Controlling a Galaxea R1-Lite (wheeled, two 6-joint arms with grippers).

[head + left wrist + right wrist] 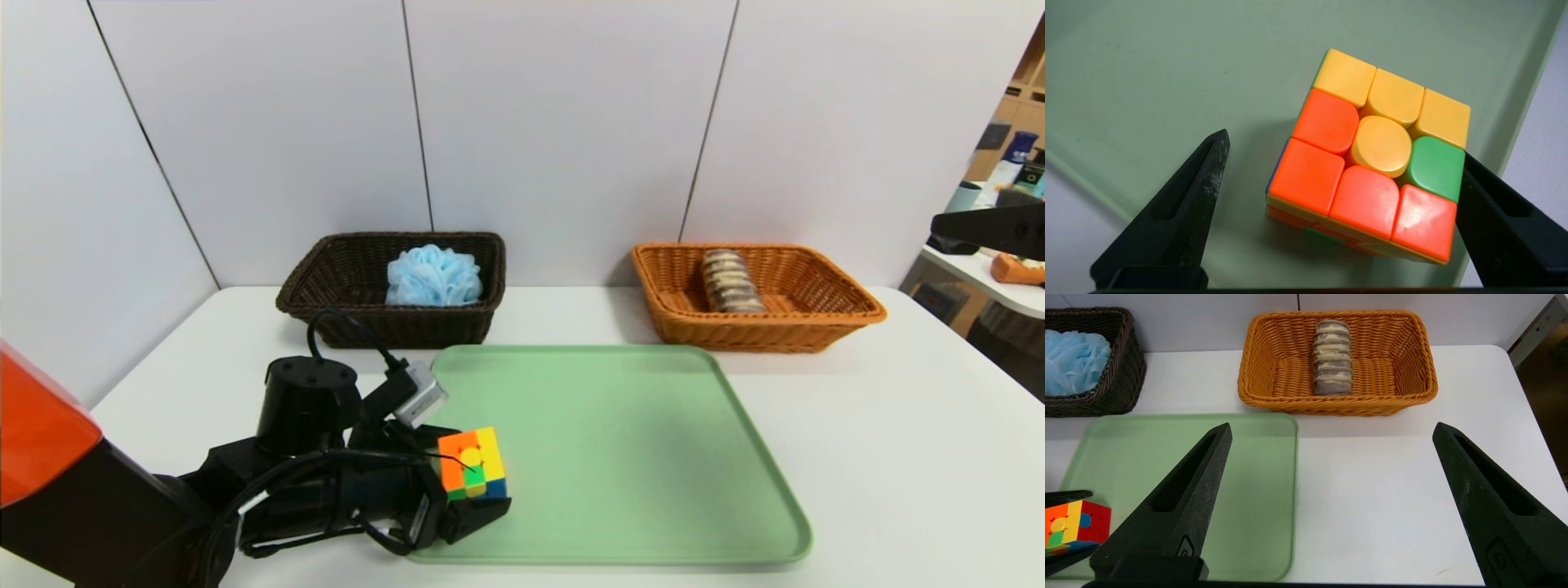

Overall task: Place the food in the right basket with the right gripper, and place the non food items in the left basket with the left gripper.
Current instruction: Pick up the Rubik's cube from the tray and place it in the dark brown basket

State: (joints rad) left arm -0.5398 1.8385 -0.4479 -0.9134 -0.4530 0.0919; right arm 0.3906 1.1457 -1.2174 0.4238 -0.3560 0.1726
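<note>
Orange-faced puzzle cube [1372, 159] sits between the left gripper's [1343, 163] spread fingers [1200, 192] (one touching it), ungripped; right gripper [1331, 433] gapes wide.

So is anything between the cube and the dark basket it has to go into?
Nothing visible. The puzzle cube sits on the green tray between the open left gripper's fingers; only bare table lies before the dark basket, which holds the blue puff.

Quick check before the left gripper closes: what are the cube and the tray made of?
Cube: apparently hard glossy plastic, with sheen on rounded, stickerless coloured tiles. Tray: likely matte moulded plastic, pale green, uniform, with a raised rounded rim. The open left gripper brackets the cube.
</note>
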